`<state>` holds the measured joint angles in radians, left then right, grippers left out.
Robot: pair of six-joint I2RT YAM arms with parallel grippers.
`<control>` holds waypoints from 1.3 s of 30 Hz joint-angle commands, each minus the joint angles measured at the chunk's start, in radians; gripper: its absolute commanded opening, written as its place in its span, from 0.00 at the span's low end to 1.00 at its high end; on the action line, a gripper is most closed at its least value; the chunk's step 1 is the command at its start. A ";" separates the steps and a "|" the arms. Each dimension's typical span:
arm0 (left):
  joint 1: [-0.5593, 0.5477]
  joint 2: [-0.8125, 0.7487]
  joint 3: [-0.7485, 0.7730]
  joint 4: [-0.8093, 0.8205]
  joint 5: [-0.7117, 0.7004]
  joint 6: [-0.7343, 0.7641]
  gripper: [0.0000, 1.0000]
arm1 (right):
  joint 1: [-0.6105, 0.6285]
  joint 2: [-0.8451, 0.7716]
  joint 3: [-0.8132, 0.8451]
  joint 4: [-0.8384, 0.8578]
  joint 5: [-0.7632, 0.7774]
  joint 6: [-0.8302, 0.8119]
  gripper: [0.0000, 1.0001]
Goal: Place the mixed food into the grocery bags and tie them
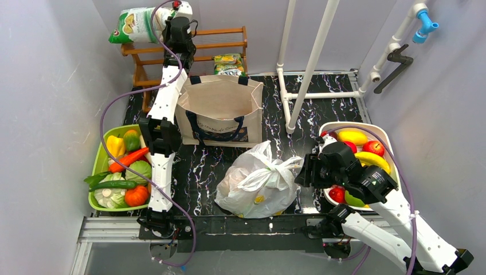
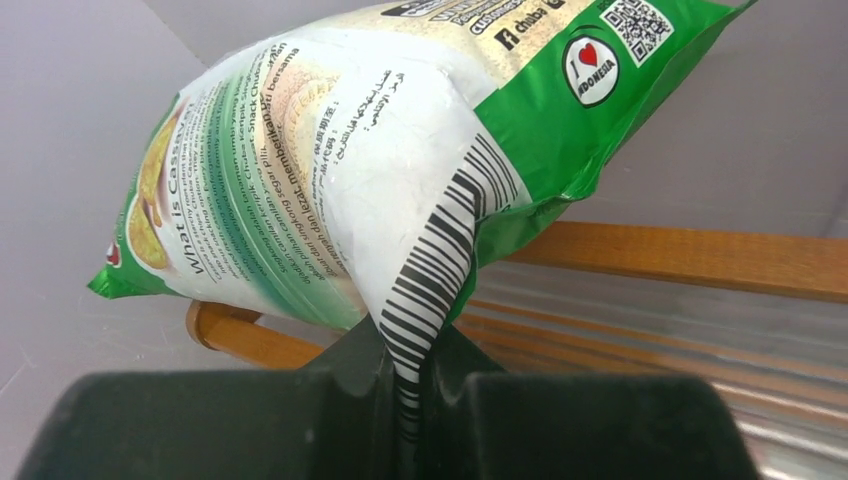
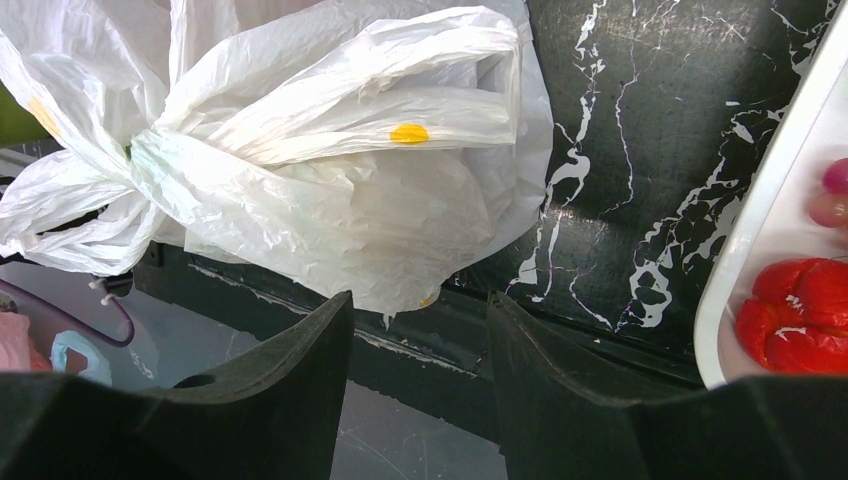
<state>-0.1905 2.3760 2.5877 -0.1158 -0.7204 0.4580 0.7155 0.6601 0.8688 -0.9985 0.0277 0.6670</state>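
Packet first: the green-and-white foil snack packet [image 1: 134, 26] hangs at the far left corner, over the top rail of the slatted wooden rack [image 1: 212, 34]. Your left gripper [image 1: 160, 24] is clamped on a pinched fold of its side, right at the barcode. The left wrist view shows the jaws pressed together on that gathered fold, with the puffy body of the packet jutting up and to the left. The fold is the sensible hold, I'd say, since the air-filled body would slip or crush. From that view you cannot tell whether the packet's low corner is free of the rail.

Just near and right of the rack stands the boxy beige canvas tote with navy handles [image 1: 218, 123], upright, mouth open and handles drooping down the front wall. That leaves a clear drop from above, and it is the likely target. Two more green snack packets [image 1: 229, 64] lie on the rack behind the tote.

At near centre sits the thin white plastic carrier bag [image 1: 252, 183], bulging, its handles gathered into what looks like a knot, so that bag seems finished.

Your right gripper [image 1: 306, 172] hovers just right of it with jaws apart and nothing between them, parked between the bag and the white oval tray of fruit [image 1: 322, 130] on the right. The green tray of vegetables [image 1: 94, 186] lies at near left, beside the left arm.
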 commanded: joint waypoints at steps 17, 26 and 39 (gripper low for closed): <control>-0.218 -0.714 -0.578 0.039 0.076 -0.286 0.00 | -0.001 -0.059 0.131 -0.074 0.060 -0.001 0.58; -0.224 -1.007 -0.775 -0.116 0.323 -0.500 0.00 | -0.001 -0.073 0.098 -0.065 0.061 0.011 0.58; -0.223 -1.113 -0.608 -0.494 0.778 -0.613 0.00 | -0.001 -0.010 0.070 0.017 0.059 0.001 0.58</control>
<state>-0.4129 1.2991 1.9034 -0.5144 -0.0956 -0.0929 0.7155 0.6338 0.9337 -1.0374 0.0826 0.6754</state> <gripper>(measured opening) 0.034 0.586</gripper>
